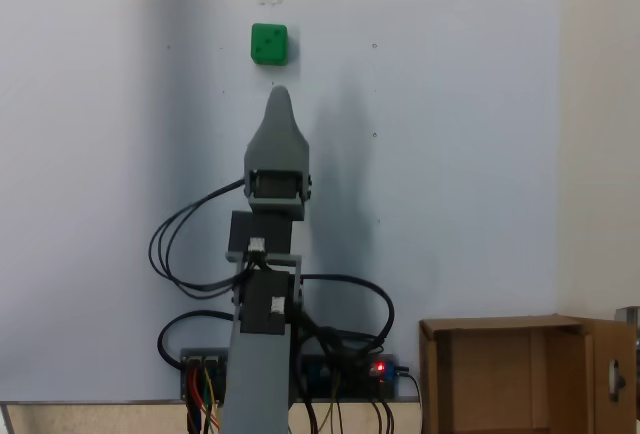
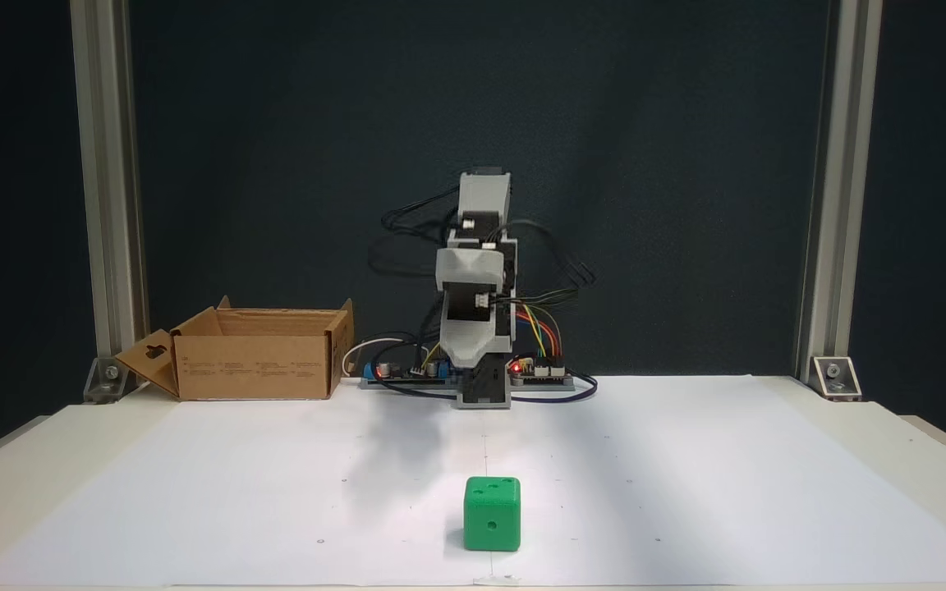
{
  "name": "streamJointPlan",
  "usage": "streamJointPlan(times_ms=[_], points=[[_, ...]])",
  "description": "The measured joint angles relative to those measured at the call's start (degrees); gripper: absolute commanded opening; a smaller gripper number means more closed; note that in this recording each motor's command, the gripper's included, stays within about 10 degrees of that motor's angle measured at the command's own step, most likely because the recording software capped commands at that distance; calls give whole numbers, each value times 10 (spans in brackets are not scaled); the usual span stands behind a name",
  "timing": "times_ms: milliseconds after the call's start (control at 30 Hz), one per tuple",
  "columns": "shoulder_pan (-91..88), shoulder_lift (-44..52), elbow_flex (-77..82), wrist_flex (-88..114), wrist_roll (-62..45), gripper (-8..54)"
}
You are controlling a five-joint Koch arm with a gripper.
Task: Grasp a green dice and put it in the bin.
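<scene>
The green dice (image 1: 269, 44) (image 2: 492, 515) rests on the white paper sheet, far out from the arm's base and in line with it. My gripper (image 1: 279, 96) (image 2: 473, 359) hangs above the paper and points toward the dice, a short gap from it and apart from it. One grey tapered tip shows from above, with the other jaw hidden beneath it, and nothing is seen held. The bin (image 1: 500, 326) (image 2: 251, 365), a brown cardboard box with a side flap folded outward, stands beside the arm's base.
Circuit boards with coloured wires and red lights (image 1: 340, 369) (image 2: 539, 373) lie at the arm's base. Two aluminium posts (image 2: 107, 205) (image 2: 826, 205) stand at the table's back corners. White paper (image 2: 686, 460) covers the table between the base and the dice.
</scene>
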Motion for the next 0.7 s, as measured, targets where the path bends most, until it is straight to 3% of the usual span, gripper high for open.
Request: streamJointPlan(times_ms=[233, 700], points=[[-4, -19, -153, 207, 0, 435], [-5, -244, -535, 679, 0, 431]])
